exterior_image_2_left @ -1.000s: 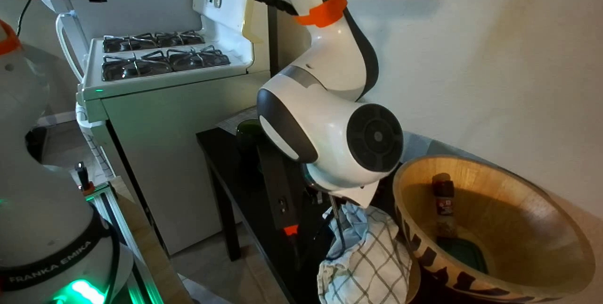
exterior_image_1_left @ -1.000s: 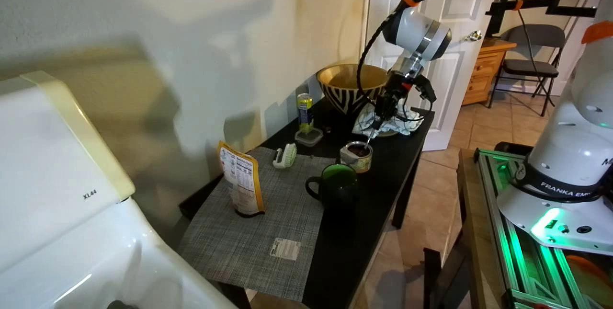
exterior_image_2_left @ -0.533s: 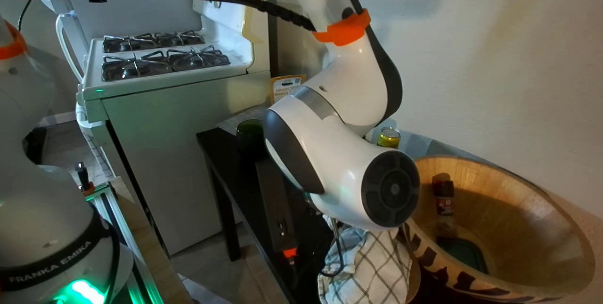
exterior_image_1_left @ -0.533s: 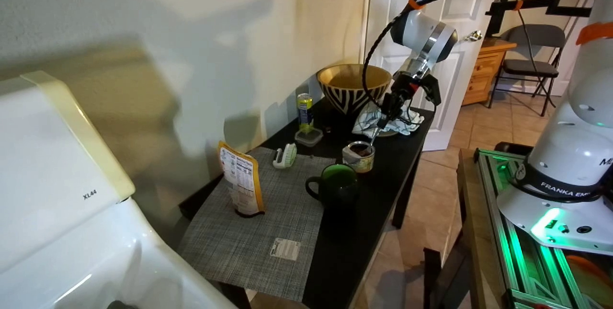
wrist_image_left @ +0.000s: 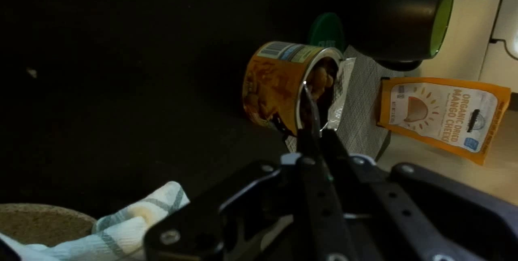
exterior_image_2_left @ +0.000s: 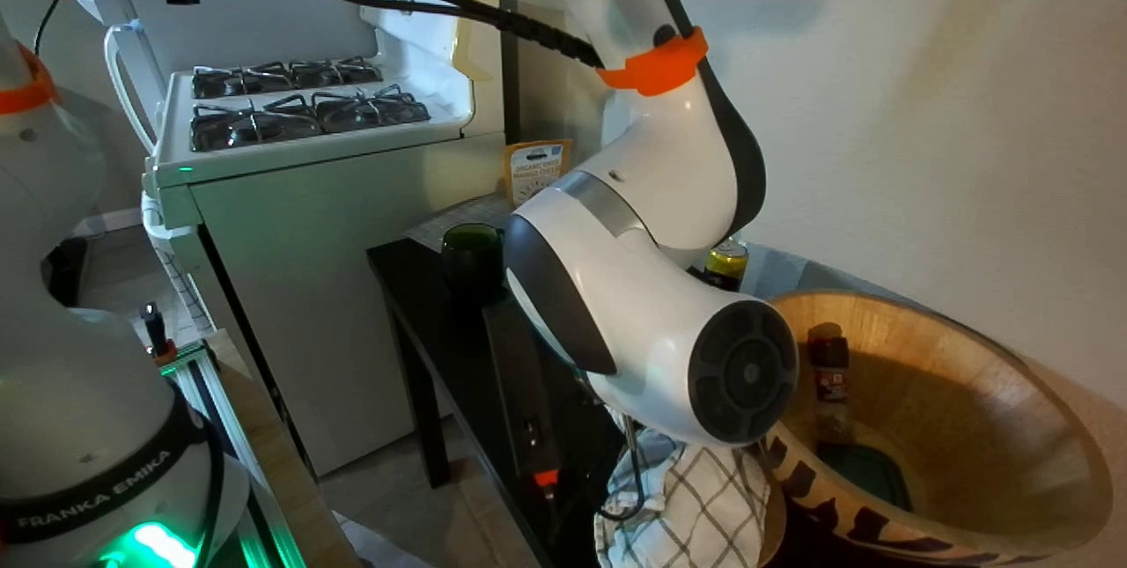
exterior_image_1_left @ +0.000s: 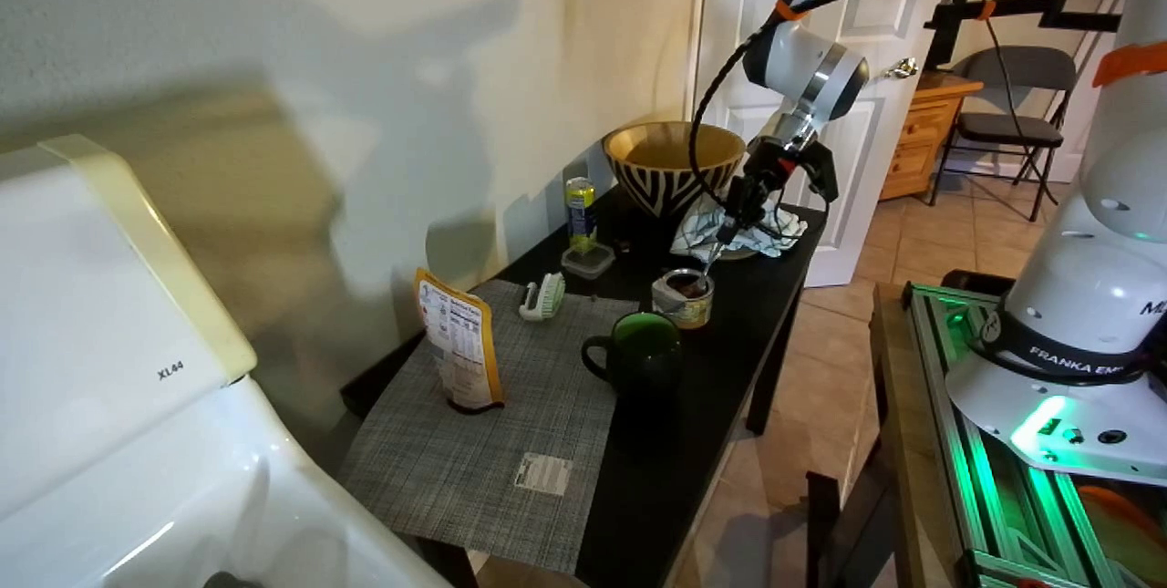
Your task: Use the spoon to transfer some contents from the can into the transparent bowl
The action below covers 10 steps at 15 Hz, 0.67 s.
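Note:
The can [exterior_image_1_left: 688,310] stands upright on the dark table with its foil lid peeled back, brown chunks inside. In the wrist view, the can [wrist_image_left: 273,85] appears sideways with an orange printed label. My gripper [exterior_image_1_left: 728,228] is above it, shut on the spoon [exterior_image_1_left: 711,262]. In the wrist view, the gripper [wrist_image_left: 322,133] has the spoon [wrist_image_left: 313,109] between its fingertips, its far end in the can's mouth. The transparent bowl [exterior_image_1_left: 589,262], a small clear container, is behind the can near the wall. The arm hides can and fingertips in an exterior view; the bowl does not show there.
The dark green mug [exterior_image_1_left: 644,355] stands close to the can. A green lid [wrist_image_left: 327,30] lies beside it. A brush [exterior_image_1_left: 543,297], mango pouch [exterior_image_1_left: 461,342], drink can [exterior_image_1_left: 581,205], striped wooden bowl [exterior_image_1_left: 661,173] and checkered cloth [exterior_image_2_left: 687,497] are around.
The arm and gripper have moved a little toward the cloth side, mostly in the first half second. The can has shifted slightly the same way. The spoon stays in the can.

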Each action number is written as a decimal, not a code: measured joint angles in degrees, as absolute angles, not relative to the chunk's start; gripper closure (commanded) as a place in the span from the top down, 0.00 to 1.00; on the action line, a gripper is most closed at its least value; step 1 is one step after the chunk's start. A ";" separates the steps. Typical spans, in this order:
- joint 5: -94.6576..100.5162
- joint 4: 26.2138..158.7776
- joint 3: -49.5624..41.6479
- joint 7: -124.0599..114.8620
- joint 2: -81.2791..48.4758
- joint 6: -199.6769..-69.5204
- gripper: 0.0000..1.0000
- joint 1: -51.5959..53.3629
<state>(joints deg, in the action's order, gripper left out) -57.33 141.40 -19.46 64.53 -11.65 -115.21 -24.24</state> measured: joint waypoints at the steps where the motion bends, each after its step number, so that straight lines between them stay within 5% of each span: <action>1: -57.43 141.21 -19.55 64.53 -11.71 -114.93 0.02 -24.38; 10: -57.96 140.71 -20.34 65.09 -11.73 -113.43 0.02 -25.76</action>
